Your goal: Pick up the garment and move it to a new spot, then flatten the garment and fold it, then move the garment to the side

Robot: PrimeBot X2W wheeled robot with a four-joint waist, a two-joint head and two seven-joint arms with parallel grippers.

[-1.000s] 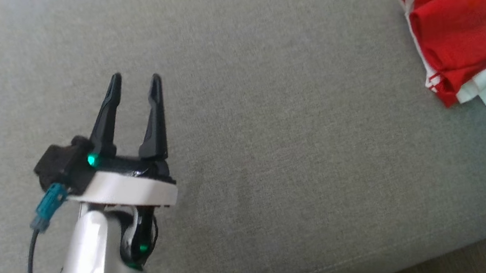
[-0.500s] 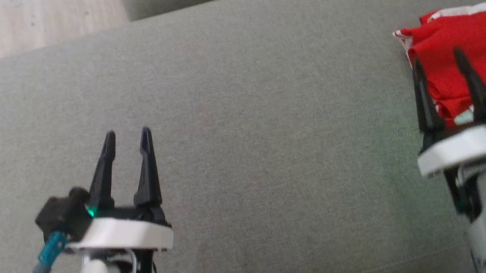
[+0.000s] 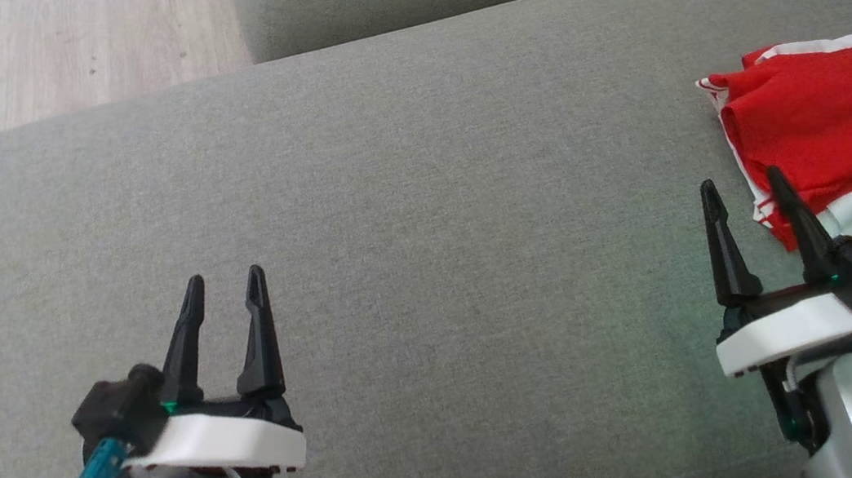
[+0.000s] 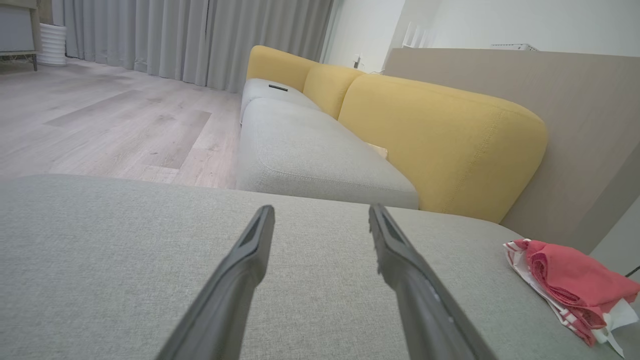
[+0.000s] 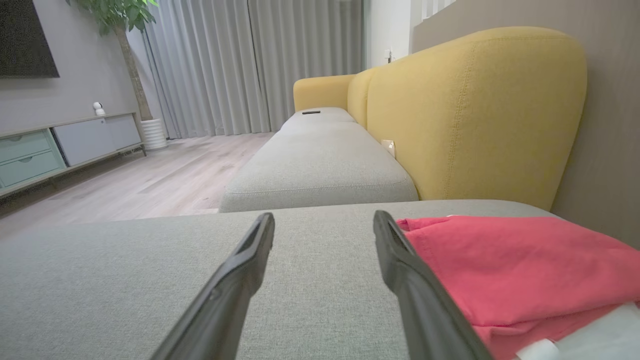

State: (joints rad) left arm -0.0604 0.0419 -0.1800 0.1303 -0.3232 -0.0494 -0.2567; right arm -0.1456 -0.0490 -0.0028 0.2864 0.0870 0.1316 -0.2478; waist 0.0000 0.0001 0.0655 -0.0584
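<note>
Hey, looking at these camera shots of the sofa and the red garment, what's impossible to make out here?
- Garment, head view: the picture's right edge cuts it off, and it lies folded, so its type is unclear.
- Garment, right wrist view: a finger of the right gripper covers its near edge; the frame cuts the rest.
- Small dark thing far down the sofa, left wrist view: too small to identify.

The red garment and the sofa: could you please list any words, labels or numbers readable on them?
No text can be read.
The folded red fabric garment with white trim shows no lettering.
The small pale tag beside the yellow padded sofa backrest is too small to read.
</note>
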